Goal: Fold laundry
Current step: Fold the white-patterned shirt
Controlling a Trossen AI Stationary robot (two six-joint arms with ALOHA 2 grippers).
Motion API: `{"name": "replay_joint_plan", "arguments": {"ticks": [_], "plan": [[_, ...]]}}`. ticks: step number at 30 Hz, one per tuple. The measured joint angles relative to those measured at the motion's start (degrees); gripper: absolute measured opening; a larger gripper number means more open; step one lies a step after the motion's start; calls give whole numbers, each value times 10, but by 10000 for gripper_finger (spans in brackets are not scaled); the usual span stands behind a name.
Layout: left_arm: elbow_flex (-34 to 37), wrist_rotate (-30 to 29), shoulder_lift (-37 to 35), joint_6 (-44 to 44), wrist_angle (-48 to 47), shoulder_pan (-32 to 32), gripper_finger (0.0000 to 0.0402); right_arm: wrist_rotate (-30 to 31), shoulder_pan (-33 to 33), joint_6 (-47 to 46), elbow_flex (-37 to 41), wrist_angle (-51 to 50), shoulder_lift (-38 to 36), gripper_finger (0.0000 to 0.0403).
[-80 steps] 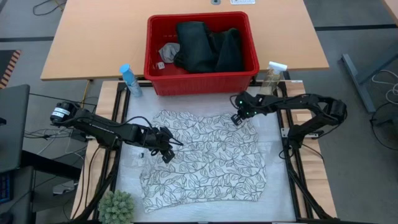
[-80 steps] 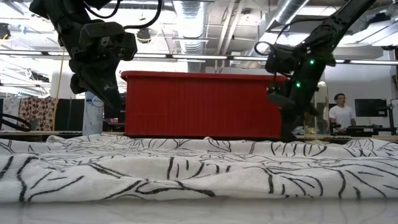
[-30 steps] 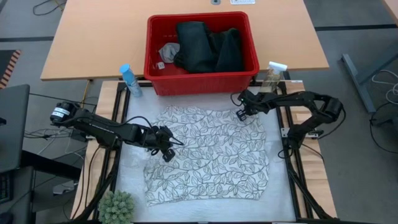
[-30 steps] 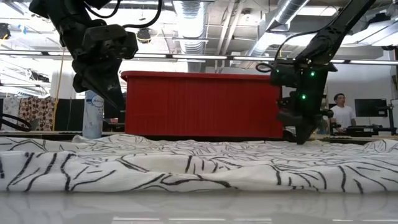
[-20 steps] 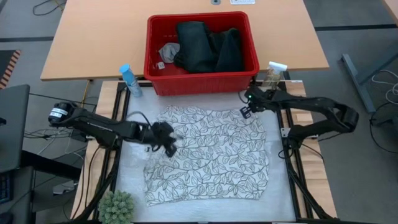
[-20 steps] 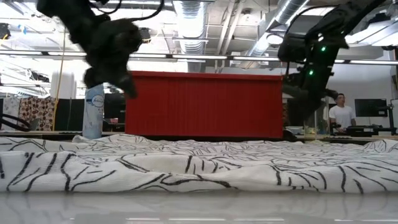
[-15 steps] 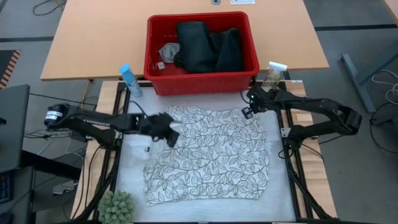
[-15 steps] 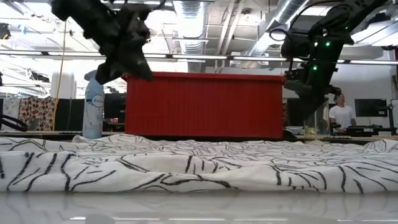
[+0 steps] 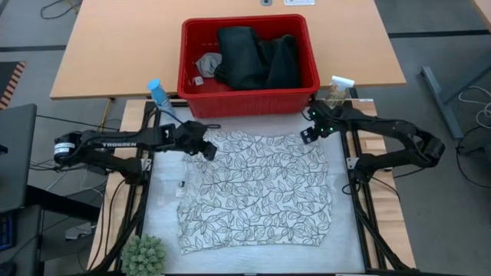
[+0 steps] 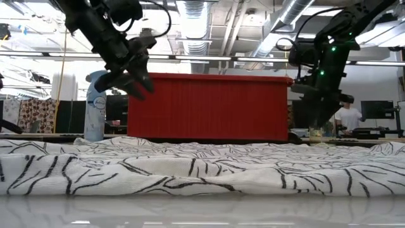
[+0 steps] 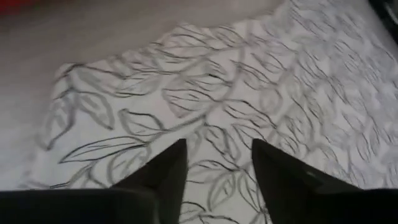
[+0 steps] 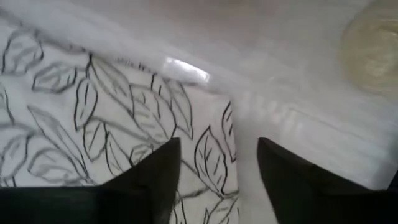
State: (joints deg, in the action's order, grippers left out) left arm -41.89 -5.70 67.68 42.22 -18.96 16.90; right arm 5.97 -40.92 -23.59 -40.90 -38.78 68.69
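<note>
The white cloth with grey leaf print (image 9: 257, 192) lies spread flat on the table, also seen in the low view (image 10: 202, 174). My left gripper (image 9: 209, 149) hangs open above its far left corner, fingers apart over the print (image 11: 217, 146). My right gripper (image 9: 305, 136) hangs open above the far right corner (image 12: 217, 144). In the low view both grippers stand clear above the cloth. The dark jeans (image 9: 257, 57) and a small grey cloth (image 9: 207, 63) lie in the red basket (image 9: 249, 103) beyond the cloth's far edge.
A blue spray bottle (image 9: 157, 96) stands at the far left and a clear spray bottle (image 9: 337, 90) at the far right. A green plant (image 9: 144, 254) sits at the near left corner. A small dark item (image 9: 182, 184) lies left of the cloth.
My left gripper has risen from the cloth's left edge, gone toward the far edge and opened. My right gripper has lifted off the cloth's far right corner and moved slightly toward the far right. The cloth has stayed flat but shifted slightly to the right.
</note>
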Motion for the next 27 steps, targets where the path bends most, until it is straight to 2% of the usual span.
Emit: {"name": "replay_joint_plan", "arguments": {"ticks": [3,6,11,16,21,27], "plan": [[0,1,0,35,-30,40,206,0,-21,-4,0,13,0,268],[0,-5,7,27,-53,84,222,2,-42,-1,-1,19,0,274],[0,53,44,-12,-40,139,226,1,-58,-5,-1,44,0,275],[0,66,73,-42,-41,164,226,0,-55,-29,-1,49,24,275],[0,78,89,-69,-38,181,226,-1,-41,-30,-1,91,90,276],[0,79,115,-90,-34,203,226,-3,-30,9,-1,112,141,276]]}}
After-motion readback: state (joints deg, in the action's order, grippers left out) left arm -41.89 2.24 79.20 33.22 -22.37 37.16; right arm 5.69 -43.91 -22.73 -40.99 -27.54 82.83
